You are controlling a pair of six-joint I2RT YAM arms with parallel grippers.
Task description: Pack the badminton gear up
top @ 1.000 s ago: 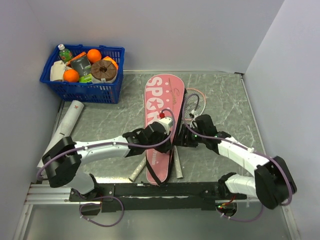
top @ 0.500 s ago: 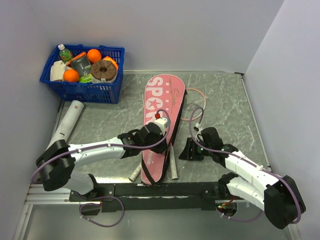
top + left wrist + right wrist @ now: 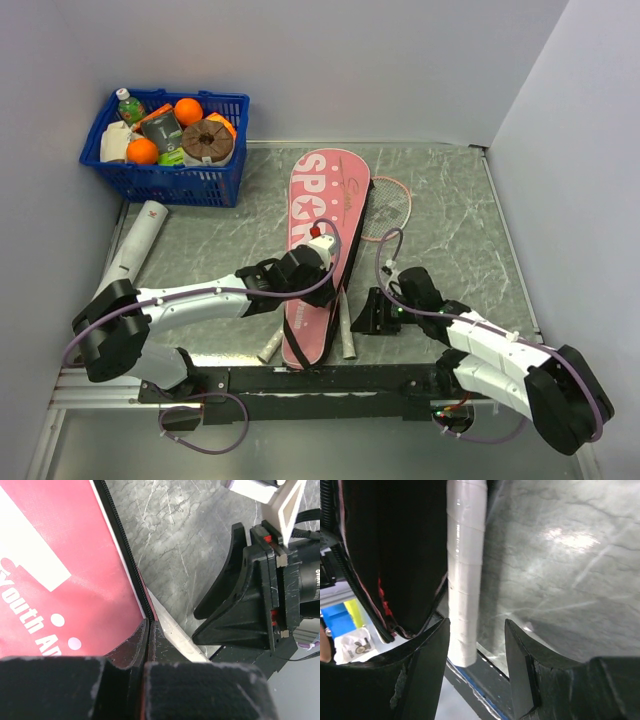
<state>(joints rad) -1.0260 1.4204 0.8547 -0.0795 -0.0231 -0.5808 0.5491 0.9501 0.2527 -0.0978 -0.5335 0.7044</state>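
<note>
The long pink racket bag [image 3: 318, 215] lettered "SPORT" lies lengthwise mid-table. My left gripper [image 3: 336, 272] is shut on its black zipper edge [image 3: 131, 565], and the pink cloth [image 3: 60, 570] covers the left part of the left wrist view. A racket head [image 3: 388, 205] sticks out from under the bag's right side. One white-wrapped handle [image 3: 346, 338] lies to the right of the bag's near end, another [image 3: 272, 346] to its left. My right gripper [image 3: 364, 316] is open low over the table, and the right handle [image 3: 465, 570] runs between its fingers, close to the left one. The white tube [image 3: 135, 250] lies far left.
A blue plastic basket [image 3: 165, 180] of groceries stands at the back left corner. Grey walls close in the table on the left, back and right. The black rail [image 3: 320, 380] with the arm bases runs along the near edge, just past the handle ends.
My right arm has drawn back from the bag's middle toward the near edge and lowered beside the handle. The bag's near end has shifted slightly left with my left gripper.
</note>
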